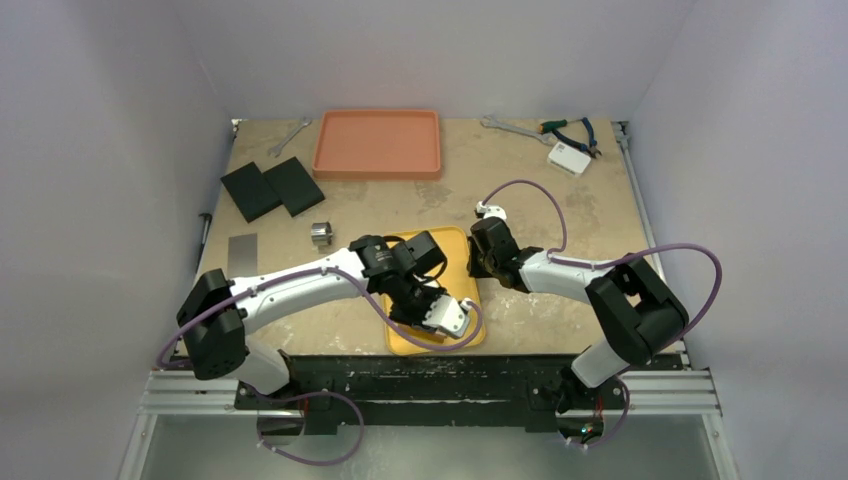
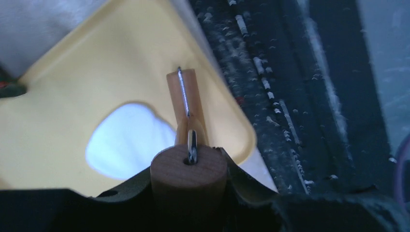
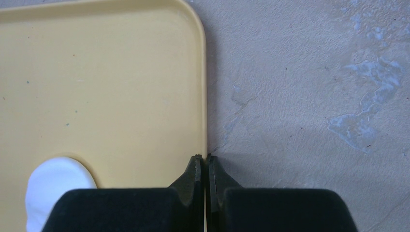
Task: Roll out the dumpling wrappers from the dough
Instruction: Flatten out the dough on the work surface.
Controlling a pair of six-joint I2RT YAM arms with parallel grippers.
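Observation:
A flattened white dough piece, roughly oval, lies on the yellow tray; its edge also shows in the right wrist view. No separate small round wrapper disc is in view. My left gripper is shut on the wooden handle of a small roller, whose wooden roll hangs in the air over the tray. In the top view the left gripper hides the dough. My right gripper is shut on the tray's right rim, and it shows at the tray's far right side in the top view.
The yellow tray sits at the table's near edge by the black rail. An orange tray, two black blocks, a metal ring cutter, a grey plate, wrenches, pliers and a white box lie farther back.

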